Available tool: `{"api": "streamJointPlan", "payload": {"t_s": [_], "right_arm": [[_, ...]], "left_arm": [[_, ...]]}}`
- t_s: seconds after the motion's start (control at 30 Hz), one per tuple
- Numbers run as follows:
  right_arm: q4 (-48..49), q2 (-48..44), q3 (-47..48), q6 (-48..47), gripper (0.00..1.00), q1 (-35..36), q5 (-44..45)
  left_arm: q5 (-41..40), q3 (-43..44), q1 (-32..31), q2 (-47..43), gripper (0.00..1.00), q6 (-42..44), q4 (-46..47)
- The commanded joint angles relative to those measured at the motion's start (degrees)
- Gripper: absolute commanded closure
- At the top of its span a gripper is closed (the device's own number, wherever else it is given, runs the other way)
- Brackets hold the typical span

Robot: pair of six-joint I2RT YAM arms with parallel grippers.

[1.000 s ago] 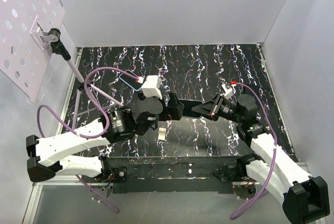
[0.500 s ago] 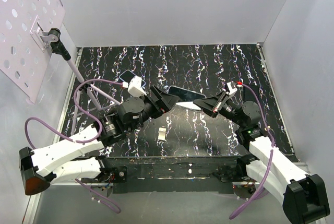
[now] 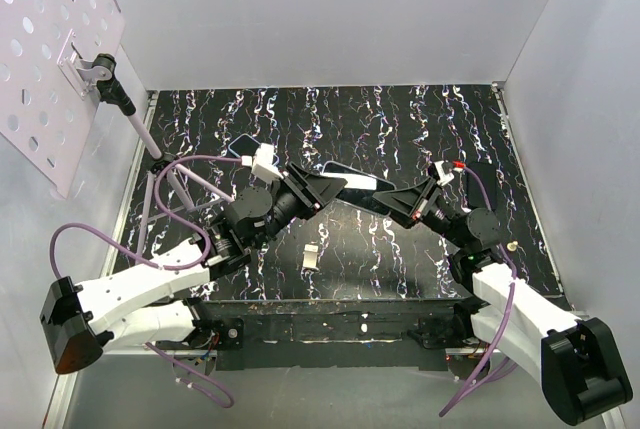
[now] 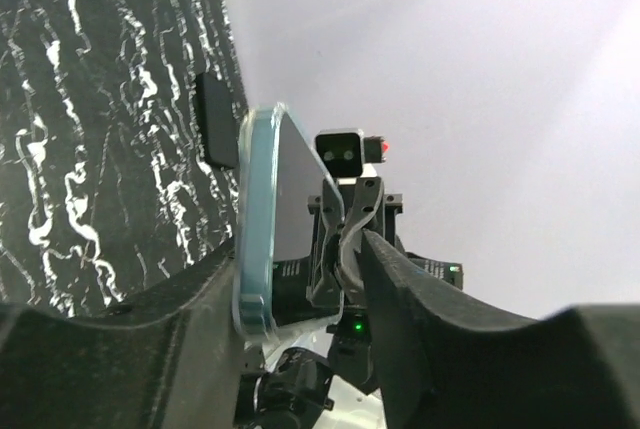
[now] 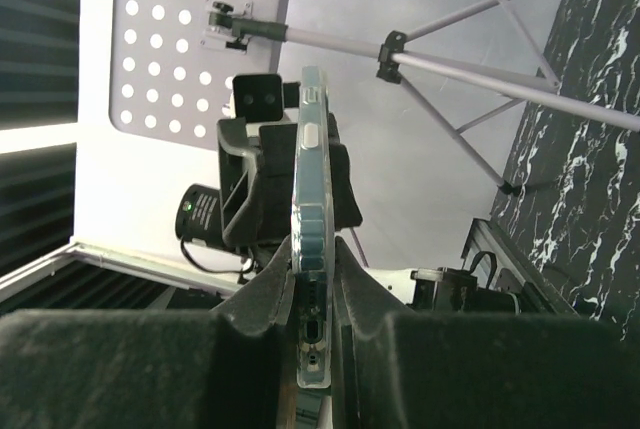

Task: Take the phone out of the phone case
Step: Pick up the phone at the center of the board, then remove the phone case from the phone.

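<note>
Above the black, white-veined table [image 3: 400,119], a flat slab phone [image 3: 352,177] in a clear bluish round-cornered case [image 5: 312,199] is held aloft, its thin edges clamped by the right gripper [image 3: 386,199]; the left gripper [image 3: 325,188] is spread, one finger laid against the case.

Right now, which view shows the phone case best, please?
The right wrist view: the phone case stands edge-on, centred and large, between the fingers. The left wrist view shows its edge at a slant; the top view shows only a small dark slab.
</note>
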Motion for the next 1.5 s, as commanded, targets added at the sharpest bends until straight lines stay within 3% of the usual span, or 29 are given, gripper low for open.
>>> {"api": "streamJointPlan", "payload": {"t_s": [0.0, 0.1, 0.23, 0.27, 0.33, 0.37, 0.5, 0.57, 0.63, 0.7, 0.83, 0.93, 1.07, 1.27, 1.37, 1.43, 1.47], "right_arm": [[9.68, -0.69, 0.15, 2.74, 0.99, 0.85, -2.04], [9.32, -0.95, -0.11, 2.65, 0.99, 1.12, -3.01], [8.45, -1.74, -0.64, 1.69, 0.99, 1.29, -4.76], [6.96, -1.75, -0.21, 0.72, 0.97, 1.56, -6.08], [2.4, -1.57, 1.46, -2.52, 0.73, 1.65, -10.98], [-2.15, -1.66, 2.86, -5.84, 0.56, 1.65, -14.23], [-37.59, -4.98, 11.11, -29.09, 0.29, 1.65, -21.12], [-55.8, -6.84, 16.91, -43.69, 0.21, 1.65, -18.85], [-65.27, -7.37, 20.44, -52.95, 0.19, 1.65, -18.3], [-64.87, -7.2, 21.33, -55.97, 0.19, 1.65, -21.98], [-57.4, -4.92, 20.37, -53.0, 0.2, 1.73, -28.93], [-53.79, -3.77, 20.63, -52.11, 0.26, 2.08, -29.12], [-56.25, -4.29, 21.42, -52.81, 0.29, 2.09, -26.75], [-52.73, -5.17, 20.89, -49.73, 0.37, 3.75, -26.83], [-51.86, -4.91, 21.16, -49.39, 0.4, 6.47, -25.17], [-49.49, -4.74, 20.72, -47.9, 0.52, 7.7, -23.94], [-48.43, -4.73, 20.54, -47.02, 0.64, 8.15, -23.5]], "left_arm": [[2.86, -1.23, 1.33, 0.8, 0.62, 0.34, 9.47], [3.83, -0.97, 1.86, 1.68, 0.82, 0.43, 11.32], [4.62, -0.7, 2.13, 2.38, 0.87, 1.83, 12.55], [4.97, -0.87, 2.39, 2.56, 0.96, 2.01, 12.99], [6.81, -0.96, 3.26, 2.3, 1.0, 2.97, 12.91], [8.13, -0.88, 4.05, 1.6, 1.0, 4.28, 12.74], [20.57, 1.49, 9.4, 0.1, 1.0, 10.53, 5.63], [28.75, 1.59, 12.75, -0.34, 1.0, 12.03, 5.79], [36.93, 2.28, 15.65, 0.09, 1.0, 12.56, 6.14], [44.75, 4.47, 17.5, 1.93, 1.0, 13.87, 4.92], [58.47, 9.31, 18.82, 6.77, 1.0, 14.06, 4.02], [62.53, 9.76, 19.0, 8.09, 1.0, 10.37, 9.2], [65.0, 11.42, 19.0, 9.5, 1.0, 9.3, 8.7], [66.68, 15.29, 19.09, 11.08, 1.0, 13.52, -0.87], [66.5, 15.65, 19.09, 11.61, 1.0, 12.92, -0.72], [66.5, 15.82, 19.0, 11.96, 1.0, 12.38, -0.45], [66.15, 16.17, 19.09, 12.31, 1.0, 12.47, -1.15]]}}
